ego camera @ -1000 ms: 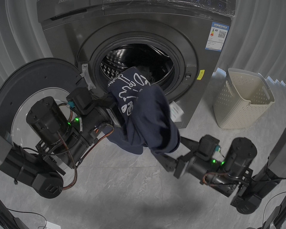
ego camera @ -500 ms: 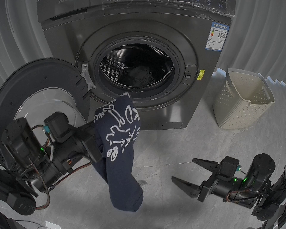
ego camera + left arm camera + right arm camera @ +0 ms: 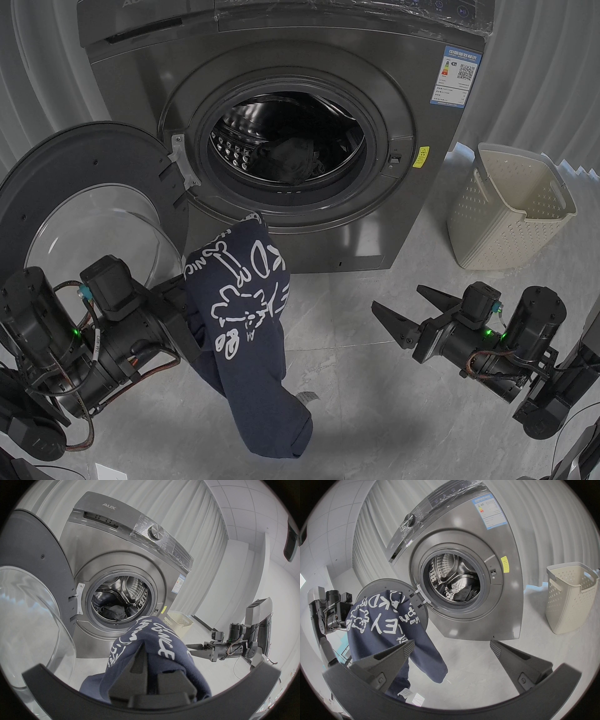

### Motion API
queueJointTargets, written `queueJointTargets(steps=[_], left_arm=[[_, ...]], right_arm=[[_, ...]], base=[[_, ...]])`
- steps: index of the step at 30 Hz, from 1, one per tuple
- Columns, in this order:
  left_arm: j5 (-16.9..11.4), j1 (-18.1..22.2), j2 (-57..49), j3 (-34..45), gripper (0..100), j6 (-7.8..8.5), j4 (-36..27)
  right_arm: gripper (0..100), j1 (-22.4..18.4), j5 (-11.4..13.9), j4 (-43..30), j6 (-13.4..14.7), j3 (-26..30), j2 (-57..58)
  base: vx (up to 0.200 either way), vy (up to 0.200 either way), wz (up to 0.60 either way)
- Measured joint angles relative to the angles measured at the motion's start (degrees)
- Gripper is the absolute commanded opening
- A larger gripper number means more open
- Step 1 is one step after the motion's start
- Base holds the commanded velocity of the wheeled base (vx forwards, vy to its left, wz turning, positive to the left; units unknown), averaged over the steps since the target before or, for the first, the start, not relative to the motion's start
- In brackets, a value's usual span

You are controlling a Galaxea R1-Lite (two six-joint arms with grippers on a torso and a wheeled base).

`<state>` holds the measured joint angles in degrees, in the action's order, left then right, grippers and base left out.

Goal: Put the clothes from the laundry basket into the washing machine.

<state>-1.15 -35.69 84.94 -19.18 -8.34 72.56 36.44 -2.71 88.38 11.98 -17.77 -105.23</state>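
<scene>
Pulled back: navy sweatshirt with white print (image 3: 244, 312), earlier at opening of grey front-loading washing machine (image 3: 375, 206), now hangs low before it, clamped in left gripper (image 3: 153, 667). Right gripper (image 3: 397, 297), also retreated from machine, jaws spread, empty. Insertion seems undone; fresh approach needed.

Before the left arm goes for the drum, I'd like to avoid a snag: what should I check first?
1. The door swung wide: ok.
2. The drum opening unblocked, with a dark garment lying deep inside: ok.
3. The left tool shut on the navy sweatshirt: ok.
4. The sweatshirt's hanging end clear of the floor: cannot tell.
5. The right tool open, empty, apart from the cloth: ok.
</scene>
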Motion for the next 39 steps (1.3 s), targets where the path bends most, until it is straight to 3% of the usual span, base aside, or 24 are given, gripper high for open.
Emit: queueJointTargets(steps=[24,39], left_arm=[[-0.09,-0.2,2.54,0.72,0,0.2,0.46],[-0.11,-1.29,3.08,0.85,0,0.57,1.58]], right_arm=[[100,0.44,-0.24,-0.02,0.05,0.11,-0.76],[100,3.24,2.44,-0.09,-0.49,5.88,3.5]], base=[[0.2,0.0,0.0],[0.0,0.0,0.0]])
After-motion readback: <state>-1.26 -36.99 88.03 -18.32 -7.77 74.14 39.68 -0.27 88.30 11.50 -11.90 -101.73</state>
